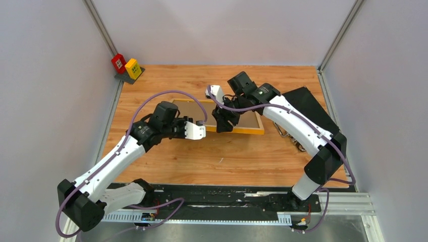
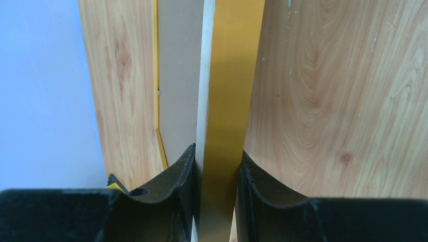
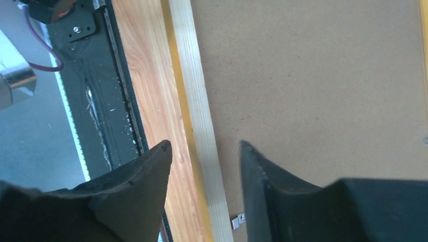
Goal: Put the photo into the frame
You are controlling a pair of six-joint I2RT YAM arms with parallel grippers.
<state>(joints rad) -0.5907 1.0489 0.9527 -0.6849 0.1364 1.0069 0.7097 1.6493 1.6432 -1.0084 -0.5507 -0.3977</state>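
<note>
The workspace is closed in on three sides by plain pale grey walls, joined at the two far corners by slanting metal posts. A table topped with warm orange-brown wood grain is seen between them, evenly and softly lit. Its near edge is bordered by a black strip and a ribbed aluminium rail, and a red block and a yellow block are set in its far left corner.

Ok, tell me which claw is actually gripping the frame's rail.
The left claw: it presses against both sides of the frame's rail. The right claw only straddles the rail, with a gap on each side.
</note>
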